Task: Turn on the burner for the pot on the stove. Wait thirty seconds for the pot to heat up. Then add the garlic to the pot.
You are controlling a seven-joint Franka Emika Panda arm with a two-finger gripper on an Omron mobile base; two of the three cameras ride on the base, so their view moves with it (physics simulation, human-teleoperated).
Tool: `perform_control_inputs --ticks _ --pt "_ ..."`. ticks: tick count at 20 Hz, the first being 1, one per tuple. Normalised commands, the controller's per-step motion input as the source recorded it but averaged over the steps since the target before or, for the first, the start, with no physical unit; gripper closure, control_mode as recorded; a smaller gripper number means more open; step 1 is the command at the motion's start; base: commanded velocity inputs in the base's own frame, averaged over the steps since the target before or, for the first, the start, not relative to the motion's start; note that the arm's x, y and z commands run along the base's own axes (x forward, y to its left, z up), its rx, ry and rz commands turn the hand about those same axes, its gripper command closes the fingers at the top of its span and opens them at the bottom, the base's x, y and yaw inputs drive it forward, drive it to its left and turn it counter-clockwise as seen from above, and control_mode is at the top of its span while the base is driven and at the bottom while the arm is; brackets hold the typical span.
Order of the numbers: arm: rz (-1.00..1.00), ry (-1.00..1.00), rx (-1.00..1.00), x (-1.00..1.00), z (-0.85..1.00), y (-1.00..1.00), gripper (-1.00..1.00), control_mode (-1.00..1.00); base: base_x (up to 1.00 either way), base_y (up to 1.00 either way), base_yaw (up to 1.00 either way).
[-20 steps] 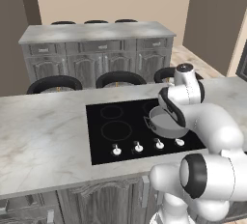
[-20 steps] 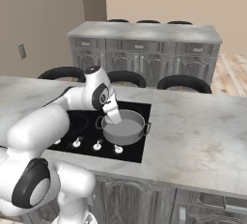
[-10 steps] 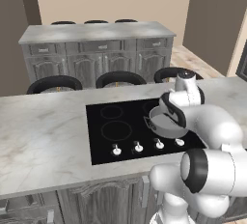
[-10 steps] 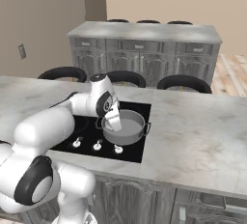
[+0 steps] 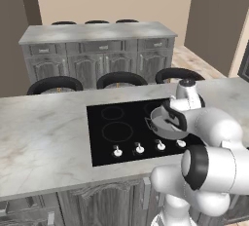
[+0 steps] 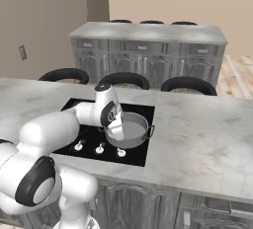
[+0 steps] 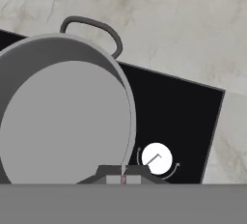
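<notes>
The pincer (image 7: 123, 178), closed and empty, is held over the pot (image 7: 58, 121) on the stove (image 7: 178, 117), beside a knob (image 7: 157, 159). The wrong knob could be turned; the garlic cannot be located.

The round grey metal pot (image 7: 62, 117), empty with one loop handle showing on its rim, sits upright on the flat black stove (image 5: 121, 132) at its right end, just behind the white knobs (image 5: 139, 148).

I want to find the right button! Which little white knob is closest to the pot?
The knob at the right end of the row, seen from the left base camera. It sits just in front of the pot; the other three line up farther left.
</notes>
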Motion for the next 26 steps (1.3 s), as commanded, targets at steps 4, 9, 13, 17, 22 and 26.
perform_control_inputs --ticks 4,9,13,17,22,26 --pt "-0.03 0.00 0.00 0.00 -0.15 0.00 1.00 -1.00 0.00 0.00 0.00" --pt "-0.03 0.00 0.01 0.00 0.04 -0.06 1.00 -1.00 0.00 0.00 0.00" --pt "-0.05 0.00 0.03 -0.01 0.41 -0.18 1.00 -1.00 0.00 0.00 0.00" --pt "-0.05 0.00 0.01 0.00 0.49 -0.10 1.00 -1.00 0.00 0.00 0.00" --pt "-0.06 -0.07 0.00 0.25 0.01 0.03 1.00 -1.00 0.00 0.00 0.00" --pt "-0.06 -0.12 0.00 0.22 0.00 0.03 1.00 -1.00 0.00 0.00 0.00"
